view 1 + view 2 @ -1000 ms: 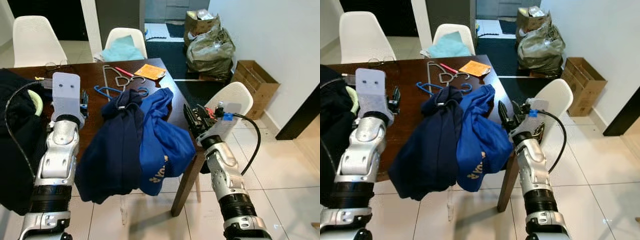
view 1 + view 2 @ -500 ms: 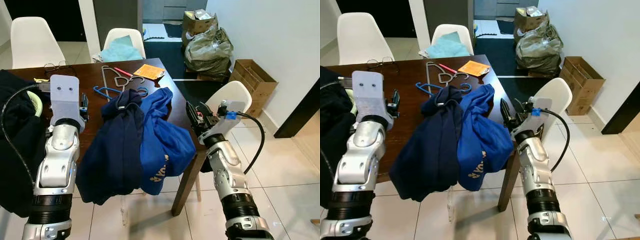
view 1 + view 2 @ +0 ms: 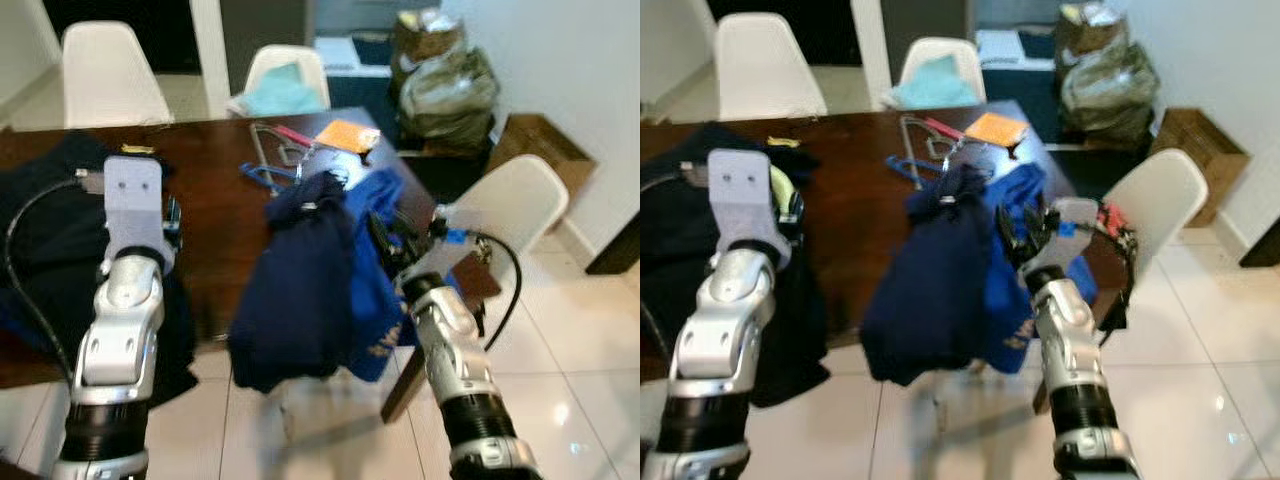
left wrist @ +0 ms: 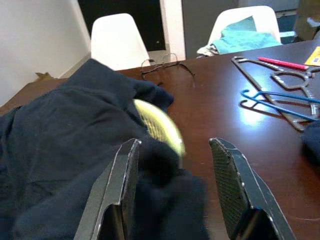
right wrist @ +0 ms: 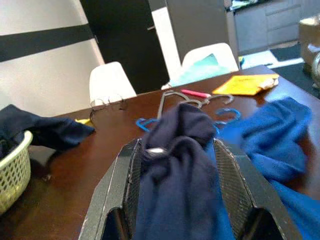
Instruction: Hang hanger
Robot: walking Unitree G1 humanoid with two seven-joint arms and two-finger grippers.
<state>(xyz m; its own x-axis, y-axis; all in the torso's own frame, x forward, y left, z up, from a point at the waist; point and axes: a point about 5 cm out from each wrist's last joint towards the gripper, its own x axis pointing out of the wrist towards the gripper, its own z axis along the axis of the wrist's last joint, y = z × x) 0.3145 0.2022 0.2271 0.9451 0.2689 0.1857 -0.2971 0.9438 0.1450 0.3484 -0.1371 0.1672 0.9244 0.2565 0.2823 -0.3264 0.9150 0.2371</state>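
Flat, blue hanger [image 4: 277, 102] lengthwise across table [image 4: 225, 125]

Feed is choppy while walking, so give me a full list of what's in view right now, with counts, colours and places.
Dark wooden table: one, brown, ahead.
Navy garment: one, draped over the table's near edge.
Blue garment: one, beside the navy garment.
Black clothing pile: one, table's left part.
Pale woven basket: one, by the black pile.
Wire hangers: grey and blue, count unclear, far side of the table.
Orange paper: one, far right corner.
Eyeglasses: one, far edge.
White chairs: three around the table.
Cardboard boxes: two, floor right and far right behind the bag.
Left gripper: fingers open, over the black pile.
Right gripper: fingers open, facing the navy garment.
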